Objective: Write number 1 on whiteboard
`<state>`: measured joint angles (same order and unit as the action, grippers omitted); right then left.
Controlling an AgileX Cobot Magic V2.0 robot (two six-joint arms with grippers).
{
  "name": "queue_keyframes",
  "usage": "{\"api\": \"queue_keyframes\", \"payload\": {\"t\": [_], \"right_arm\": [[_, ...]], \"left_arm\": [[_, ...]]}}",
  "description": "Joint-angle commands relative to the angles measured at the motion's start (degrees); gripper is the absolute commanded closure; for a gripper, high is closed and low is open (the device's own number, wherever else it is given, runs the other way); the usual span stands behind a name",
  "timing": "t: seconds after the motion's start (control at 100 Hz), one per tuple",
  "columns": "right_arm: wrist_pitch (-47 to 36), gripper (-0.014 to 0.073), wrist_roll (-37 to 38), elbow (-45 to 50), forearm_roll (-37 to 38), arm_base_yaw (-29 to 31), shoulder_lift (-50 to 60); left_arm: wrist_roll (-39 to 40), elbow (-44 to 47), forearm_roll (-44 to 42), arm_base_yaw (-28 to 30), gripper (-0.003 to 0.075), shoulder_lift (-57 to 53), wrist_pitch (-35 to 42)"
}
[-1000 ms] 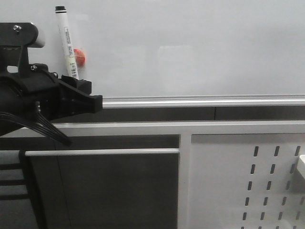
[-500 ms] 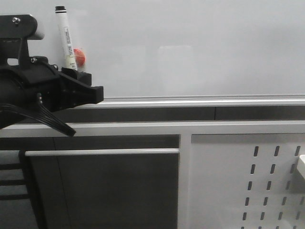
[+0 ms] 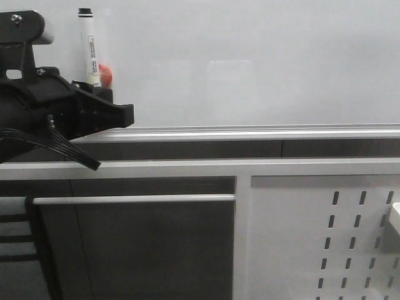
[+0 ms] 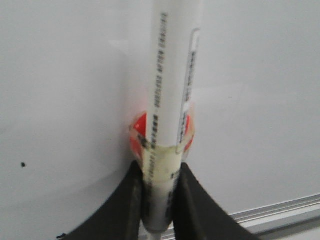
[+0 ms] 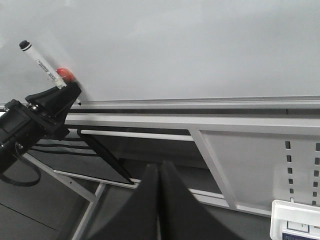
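Now my left gripper [image 3: 103, 100] clamps the marker [image 3: 90, 47] upright at the frame's upper left, right by the whiteboard [image 3: 250, 62].
Marker's long axis runs near vertical, cap end up; I see no number 1 stroke yet. Right gripper [image 5: 159, 172] is closed, higher up, well apart.

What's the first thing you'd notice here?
Probably the white marker standing up on the left, pinched in the left hand right by the big whiteboard. A red blob sits just behind it. The right hand is held up with its fingers together, holding nothing.
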<state>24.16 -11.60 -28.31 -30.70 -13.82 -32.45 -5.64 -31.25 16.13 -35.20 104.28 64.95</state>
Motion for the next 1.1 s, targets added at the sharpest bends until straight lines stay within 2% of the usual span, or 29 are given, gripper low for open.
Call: {"api": "queue_keyframes", "payload": {"t": [0.0,0.15,0.39,0.63,0.87,0.96,1.09], "right_arm": [[-3.8,0.0662,-0.5,-1.8,-0.8,-0.1,-0.5],[-3.8,0.0662,-0.5,-1.8,-0.5,-0.1,-0.5],[-3.1,0.0662,-0.5,-1.8,-0.4,-0.1,-0.5],[0.5,0.0662,-2.0,-2.0,-0.4,-0.9,-0.5],[1.4,0.0662,-10.3,-4.2,-1.4,-7.1,-0.5],[0.3,0.0662,-10.3,-4.4,-2.1,-10.3,-1.2],[-1.0,0.065,-10.5,-4.4,-2.1,-14.7,-3.3]], "left_arm": [[0.2,0.1,0.5,-0.1,0.0741,-2.8,12.4],[0.2,2.2,-1.4,-0.1,0.0741,-3.9,12.4],[0.2,4.6,-15.2,-0.1,0.0742,-8.1,12.4],[3.0,6.2,-25.0,-0.1,0.0742,-12.0,12.4],[11.0,6.4,-36.7,-0.1,0.0741,-13.1,12.4],[14.9,6.4,-40.2,-0.1,0.0741,-13.1,12.4],[15.9,6.4,-44.2,-0.1,0.0741,-13.1,12.4]]}}
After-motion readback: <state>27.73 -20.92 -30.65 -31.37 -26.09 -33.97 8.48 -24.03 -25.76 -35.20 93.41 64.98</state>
